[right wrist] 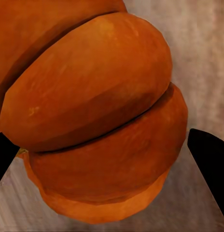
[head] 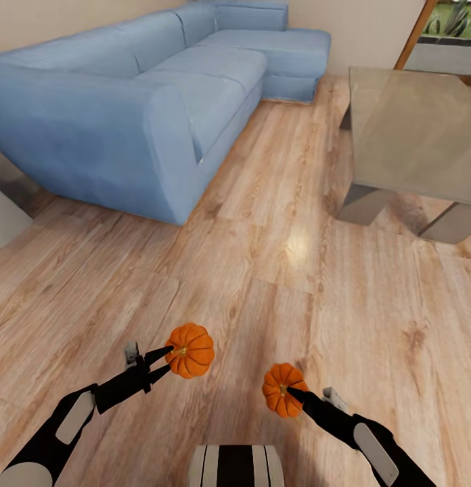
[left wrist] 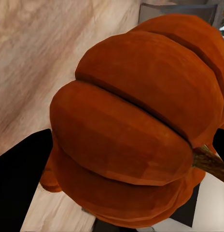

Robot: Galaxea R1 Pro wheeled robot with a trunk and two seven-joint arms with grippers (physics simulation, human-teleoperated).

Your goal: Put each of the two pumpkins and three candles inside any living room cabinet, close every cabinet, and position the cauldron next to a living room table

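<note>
Two pumpkins, two arms, both loaded. The left gripper (head: 169,357) is pinched on the left pumpkin (head: 189,350) around its stem end, low and left of centre in the head view. The right gripper (head: 289,392) is clamped on the right pumpkin (head: 281,388) the same way, low and right of centre. In the wrist views each pumpkin sits hard up between the dark fingers (left wrist: 20,181), and over on the right wrist you get the same deal with a fingertip (right wrist: 211,159) at the edge of the orange.

So the thing that matters now isn't pumpkin-to-gripper, that part looks sorted. It's where the drop-off is. I can't spot a cabinet anywhere in these frames. Ahead is bare wood floor (head: 276,270), the blue sofa (head: 127,101) fills the upper left, and the glossy grey table (head: 411,128) sits upper right, closer to the right arm's side.

My guess: the base has to turn or roll to find the cabinet before either arm does anything.
</note>
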